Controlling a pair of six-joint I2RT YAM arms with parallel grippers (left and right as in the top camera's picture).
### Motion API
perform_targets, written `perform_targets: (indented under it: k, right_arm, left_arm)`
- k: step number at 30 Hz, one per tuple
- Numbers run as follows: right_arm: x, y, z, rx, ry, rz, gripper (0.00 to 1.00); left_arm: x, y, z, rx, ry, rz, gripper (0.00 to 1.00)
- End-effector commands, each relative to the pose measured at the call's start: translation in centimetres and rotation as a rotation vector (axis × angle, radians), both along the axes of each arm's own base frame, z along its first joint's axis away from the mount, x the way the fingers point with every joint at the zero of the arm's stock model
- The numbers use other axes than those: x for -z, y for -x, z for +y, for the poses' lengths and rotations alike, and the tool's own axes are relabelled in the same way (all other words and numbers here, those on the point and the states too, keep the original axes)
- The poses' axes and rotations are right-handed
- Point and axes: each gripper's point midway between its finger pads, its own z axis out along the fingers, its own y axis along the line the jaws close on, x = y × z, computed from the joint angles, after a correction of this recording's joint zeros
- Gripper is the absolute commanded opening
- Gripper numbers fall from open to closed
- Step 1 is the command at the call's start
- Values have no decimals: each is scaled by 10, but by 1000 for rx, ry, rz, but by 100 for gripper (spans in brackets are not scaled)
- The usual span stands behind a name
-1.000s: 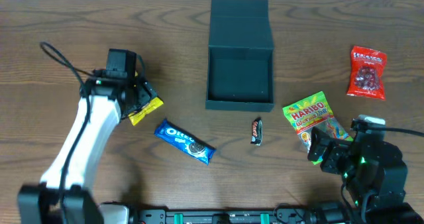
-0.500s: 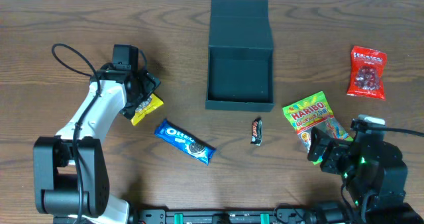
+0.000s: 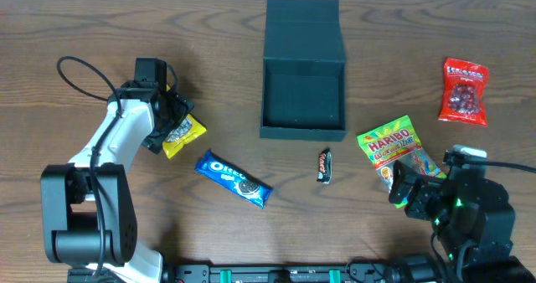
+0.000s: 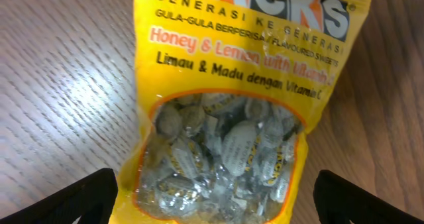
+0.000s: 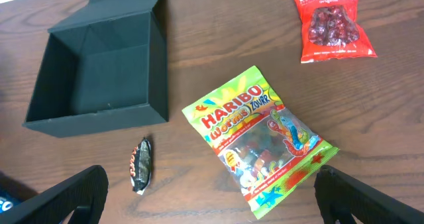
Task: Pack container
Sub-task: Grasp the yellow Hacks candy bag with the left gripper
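The container (image 3: 303, 132) sits in the middle of the table (image 3: 75, 32), toward the far edge. It is open, its lid (image 3: 303, 30) is folded back flat on the far side, and nothing is inside. None of the snacks lying around it has been packed, so I judge the job to be at its start.

My left gripper (image 4: 228, 203) hangs over the yellow sweet packet (image 4: 225, 118) on the left side of the table. Its jaws are spread as wide as they go and hold nothing. One fingertip stands either side of the packet's clear end, and the packet's long axis runs straight away from my wrist. Closing would therefore pinch it across its narrow width. From the wrist view I cannot tell whether the tips are already down at table level or a little above the packet.

From these jaws the container lies to the right and slightly farther back, with bare wood between. A blue biscuit packet (image 3: 234, 178) lies just near and right of the yellow one.

My right gripper (image 3: 404, 189) waits at the near right, also fully open and empty, beside the near end of the gummy bag (image 3: 390, 145). A small dark chocolate bar (image 3: 324, 166) lies just in front of the container. A red sweet bag (image 3: 463, 92) is far right. The left arm is the nearer one for the yellow packet.
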Motion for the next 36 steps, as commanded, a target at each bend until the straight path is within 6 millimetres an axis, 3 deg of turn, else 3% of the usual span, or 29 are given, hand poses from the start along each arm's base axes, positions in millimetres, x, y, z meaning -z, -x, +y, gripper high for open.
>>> perform_targets:
  k: [1, 11, 21, 22, 24, 32, 36]
  right_arm:
    - [-2, 1, 1, -2, -3, -6, 99]
    - [-2, 1, 1, -2, -3, -6, 99]
    - [-2, 0, 1, -2, -3, -6, 99]
    - [-2, 0, 1, -2, -3, -6, 99]
    - [-2, 0, 1, -2, -3, -6, 99]
    - [-2, 0, 1, -2, -3, -8, 99]
    - [-2, 0, 1, -2, -4, -10, 99]
  left_arm:
    - [0, -1, 7, -22, -34, 6, 96]
    - [25, 10, 5, -17, -23, 95, 96]
    - [25, 10, 5, -17, -24, 96, 100]
    - [25, 10, 5, -17, -24, 97, 92]
    - [25, 11, 5, -17, -24, 99, 86]
    - [26, 13, 5, -16, -24, 107, 74]
    - [26, 15, 5, -16, -25, 117, 62]
